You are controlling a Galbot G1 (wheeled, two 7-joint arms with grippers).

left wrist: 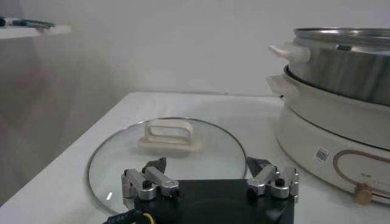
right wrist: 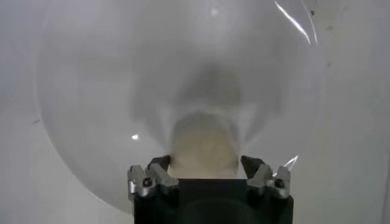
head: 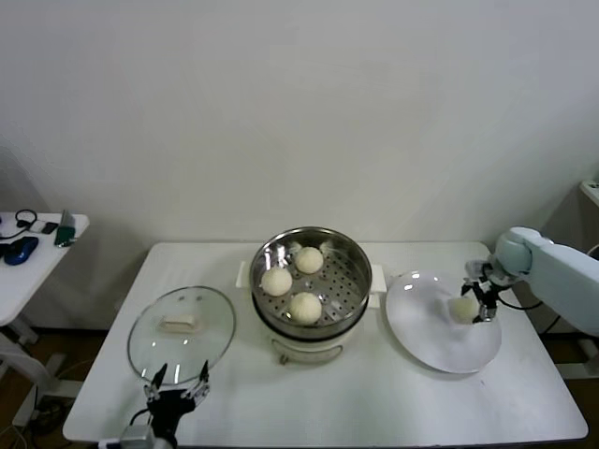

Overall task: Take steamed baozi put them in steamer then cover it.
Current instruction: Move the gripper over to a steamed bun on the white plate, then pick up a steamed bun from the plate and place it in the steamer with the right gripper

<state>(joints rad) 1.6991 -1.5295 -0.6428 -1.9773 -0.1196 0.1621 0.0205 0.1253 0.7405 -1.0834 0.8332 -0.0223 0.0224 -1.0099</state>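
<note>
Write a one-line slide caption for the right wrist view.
Right gripper straddles the last baozi on the white plate.

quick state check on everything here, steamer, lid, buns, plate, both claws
steamer: uncovered, three buns inside
buns in steamer: sitting on the perforated tray
last bun: on the plate, between the right claw's fingers
plate: holds only that bun
lid: flat on the table, handle up
right claw: down around the last bun
left claw: open, near the lid's edge

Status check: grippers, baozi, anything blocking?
Right gripper straddling last baozi on plate. Left gripper open, idle by cover. Three buns in steamer. Nothing blocking.
</note>
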